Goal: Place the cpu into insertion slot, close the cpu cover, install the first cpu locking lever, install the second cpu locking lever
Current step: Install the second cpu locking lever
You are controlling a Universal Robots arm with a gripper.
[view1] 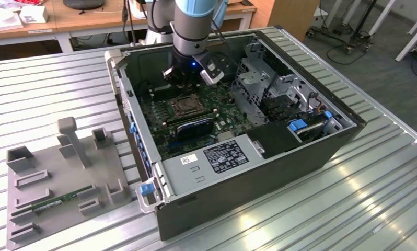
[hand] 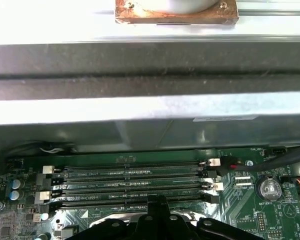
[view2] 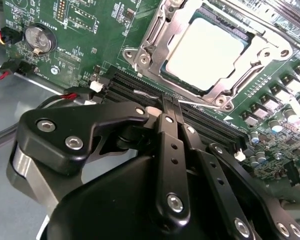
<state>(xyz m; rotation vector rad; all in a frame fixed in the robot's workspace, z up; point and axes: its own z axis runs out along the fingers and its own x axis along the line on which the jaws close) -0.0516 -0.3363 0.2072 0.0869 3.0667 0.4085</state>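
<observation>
In the second wrist view the cpu [view2: 205, 52] lies flat in the insertion slot with its silvery face up. The cpu cover [view2: 151, 47] lies down around it as a metal frame. My gripper [view2: 169, 104] is shut with its fingers pressed together. Its tips sit at the slot's edge nearest the memory slots, right by a thin wire locking lever [view2: 142, 92]. I cannot tell whether they touch the lever. In the exterior view the gripper [view1: 187, 83] hangs inside the open computer case, just behind the insertion slot [view1: 184, 106]. The first wrist view has the gripper [hand: 157, 201] over the memory slots.
Long black memory slots [hand: 135, 182] run beside the socket, with a coin battery [view2: 38, 38] and red wires nearby. The case walls, a drive cage [view1: 264, 89] and a power supply [view1: 222, 157] hem the arm in. A grey fixture [view1: 55, 201] holding a green memory stick sits on the slatted table.
</observation>
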